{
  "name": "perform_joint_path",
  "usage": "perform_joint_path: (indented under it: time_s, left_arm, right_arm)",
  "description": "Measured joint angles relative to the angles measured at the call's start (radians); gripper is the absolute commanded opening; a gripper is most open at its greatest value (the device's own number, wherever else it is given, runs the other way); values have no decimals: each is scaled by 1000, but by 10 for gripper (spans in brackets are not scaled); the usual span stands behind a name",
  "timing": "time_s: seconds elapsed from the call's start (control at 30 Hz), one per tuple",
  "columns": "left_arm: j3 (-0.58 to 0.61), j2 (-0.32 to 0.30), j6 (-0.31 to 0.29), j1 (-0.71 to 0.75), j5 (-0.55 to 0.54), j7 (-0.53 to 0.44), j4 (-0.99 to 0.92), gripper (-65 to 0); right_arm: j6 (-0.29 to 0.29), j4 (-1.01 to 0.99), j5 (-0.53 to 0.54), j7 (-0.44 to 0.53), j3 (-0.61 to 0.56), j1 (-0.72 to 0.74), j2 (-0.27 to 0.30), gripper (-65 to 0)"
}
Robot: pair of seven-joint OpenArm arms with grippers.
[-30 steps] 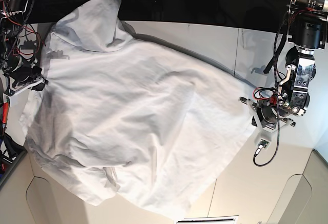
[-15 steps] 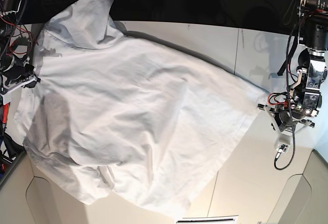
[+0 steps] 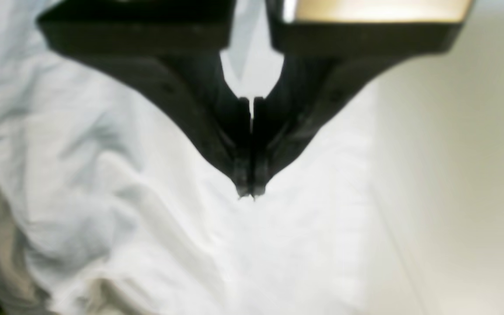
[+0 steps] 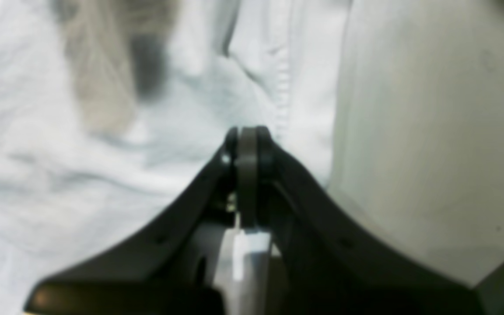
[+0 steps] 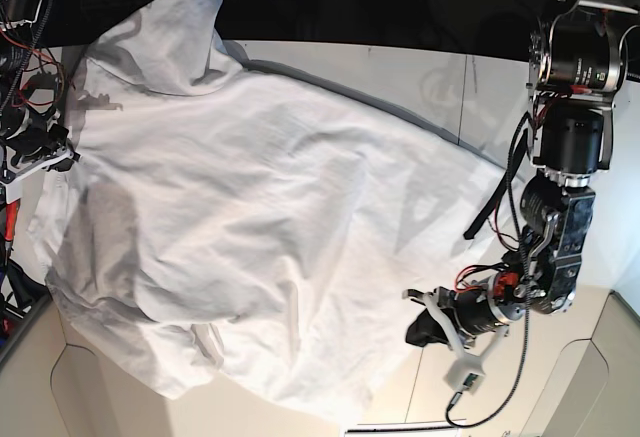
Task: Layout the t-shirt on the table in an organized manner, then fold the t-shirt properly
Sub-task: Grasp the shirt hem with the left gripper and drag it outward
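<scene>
The white t-shirt [image 5: 250,217] is lying spread across most of the white surface [image 5: 400,77], rumpled with soft folds. Its upper-left part is reaching up past the surface's dark far edge, and its lower edge is hanging near the front edge in the base view.

The left gripper [image 5: 425,325] is hovering at the shirt's lower-right border in the base view. In the left wrist view its dark fingers [image 3: 230,144] are pressed together at the tips, with white cloth filling the frame beneath and behind them and bare surface to the right. The tips are sitting right over the fabric, but no fold is visibly caught between them, so whether they are pinching cloth cannot be told.

The right gripper [image 5: 50,152] is sitting at the shirt's left edge in the base view, mostly hidden among wiring. In the right wrist view its fingers [image 4: 260,148] are closed against each other, just beside a stitched hem [image 4: 282,96] of the shirt, with pale surface showing to the right. No fabric is visible between them.
</scene>
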Motion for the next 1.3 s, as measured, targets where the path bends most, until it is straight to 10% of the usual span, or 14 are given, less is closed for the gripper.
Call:
perform_joint_path:
  time_s: [0.37, 0.43, 0.93, 1.3]
  left_arm:
    - [235, 107, 1, -158, 133, -102, -445, -650]
    - [238, 102, 79, -149, 209, -111, -457, -650]
    - [237, -119, 369, -78, 285, -131, -453, -650]
    - [109, -136, 391, -3, 310, -168, -449, -650]
  right_arm:
    - [0, 0, -2, 0, 0, 0, 0, -650]
    - [0, 0, -2, 1, 0, 0, 0, -650]
    - [-12, -3, -178, -11, -288, 224, -114, -650]
    - [-162, -11, -304, -10, -435, 369, -196, -650]
